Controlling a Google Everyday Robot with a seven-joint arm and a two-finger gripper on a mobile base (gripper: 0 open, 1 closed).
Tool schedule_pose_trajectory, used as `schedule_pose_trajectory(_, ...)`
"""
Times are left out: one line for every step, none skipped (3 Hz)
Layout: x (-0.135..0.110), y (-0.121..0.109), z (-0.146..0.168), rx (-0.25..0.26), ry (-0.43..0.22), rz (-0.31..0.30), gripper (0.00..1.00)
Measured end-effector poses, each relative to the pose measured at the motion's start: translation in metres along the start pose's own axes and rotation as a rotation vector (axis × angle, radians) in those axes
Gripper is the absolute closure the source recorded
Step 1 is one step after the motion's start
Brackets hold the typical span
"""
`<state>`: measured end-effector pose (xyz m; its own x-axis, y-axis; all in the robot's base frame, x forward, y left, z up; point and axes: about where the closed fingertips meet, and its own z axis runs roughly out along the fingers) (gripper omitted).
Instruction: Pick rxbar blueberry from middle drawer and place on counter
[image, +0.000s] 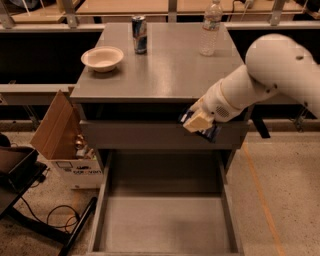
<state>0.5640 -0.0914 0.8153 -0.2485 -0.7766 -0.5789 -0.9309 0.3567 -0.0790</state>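
Dim, warm light from overhead falls strongest on the bench (170, 70) top, which carries a soft sheen but no hard glare. A deep shadow band lies under its front edge. The middle drawer (165, 225) floor is evenly dull. The hand (199, 121), gripping the rxbar blueberry (209, 133) before the upper drawer front (140, 135), is lit from above; the pale arm (270, 70) is brightest.

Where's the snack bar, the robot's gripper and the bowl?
rxbar blueberry (212, 134): camera view, dark wrapper's lower end.
gripper (196, 122): camera view, between fingertips, above the middle drawer (165, 220).
bowl (102, 66): camera view, front wall.
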Motion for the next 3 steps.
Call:
schedule_pose_trajectory(-0.009, -0.022, -0.039, -0.010, 0.029, 0.004, 1.00)
schedule_pose_trajectory(-0.026, -0.052, -0.067, 0.038, 0.019, 0.021, 1.00)
schedule_pose_trajectory(-0.044, -0.081, -0.076, 0.111, -0.002, 0.033, 1.00)
